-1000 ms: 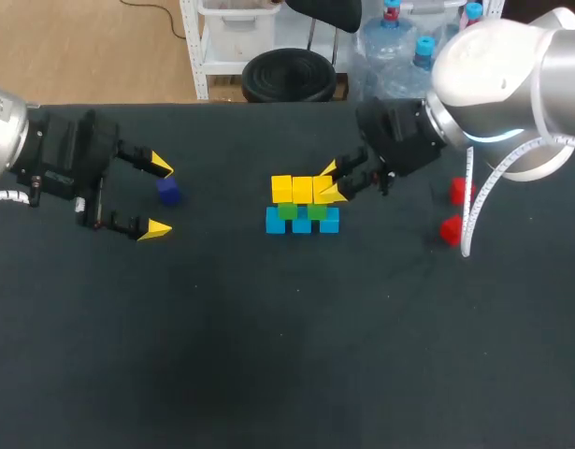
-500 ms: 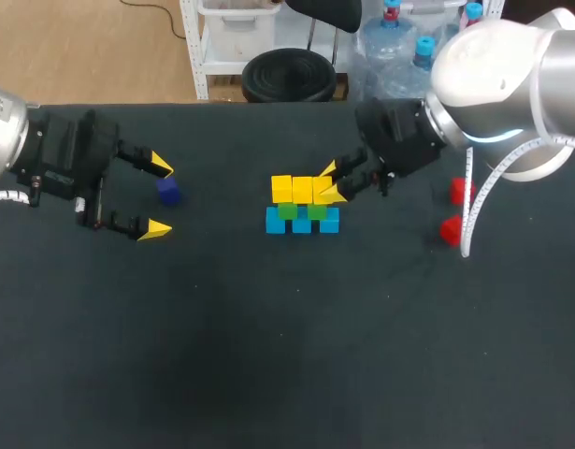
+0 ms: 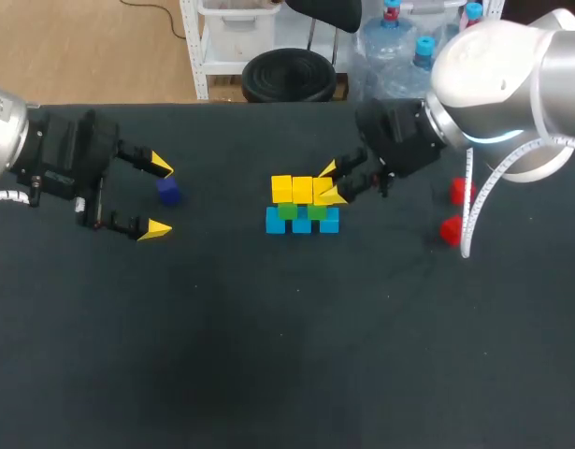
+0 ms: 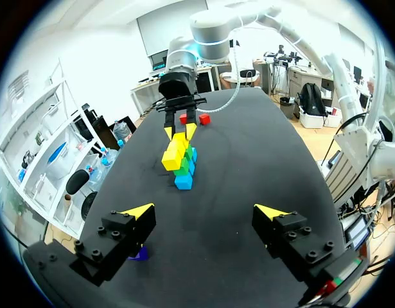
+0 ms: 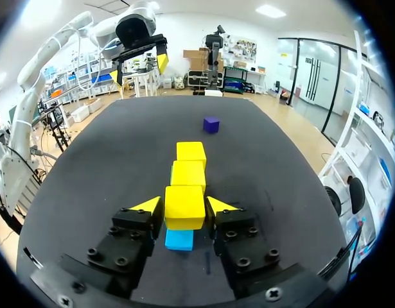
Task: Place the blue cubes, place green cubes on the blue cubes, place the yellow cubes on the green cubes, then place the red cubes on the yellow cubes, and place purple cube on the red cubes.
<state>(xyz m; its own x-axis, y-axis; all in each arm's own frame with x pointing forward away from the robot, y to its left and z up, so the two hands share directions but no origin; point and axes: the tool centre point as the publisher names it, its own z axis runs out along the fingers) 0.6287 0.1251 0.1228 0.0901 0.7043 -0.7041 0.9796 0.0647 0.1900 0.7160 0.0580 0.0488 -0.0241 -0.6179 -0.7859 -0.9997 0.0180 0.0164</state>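
Observation:
A stack stands mid-table: three blue cubes (image 3: 301,223) in a row, two green cubes (image 3: 287,210) on them, three yellow cubes (image 3: 292,188) on top. My right gripper (image 3: 330,182) straddles the rightmost yellow cube (image 5: 184,212), which rests on the stack; its fingers stand just off the cube's sides, open. The purple cube (image 3: 168,193) lies at the left, between the wide-open fingers of my left gripper (image 3: 159,197). In the left wrist view the purple cube (image 4: 139,253) sits beside one finger. Two red cubes (image 3: 458,191) (image 3: 450,230) lie at the right, under my right arm.
The black table (image 3: 287,355) carries only the cubes. My right arm's white cable (image 3: 468,201) hangs over the red cubes. The table's far edge runs just behind both grippers.

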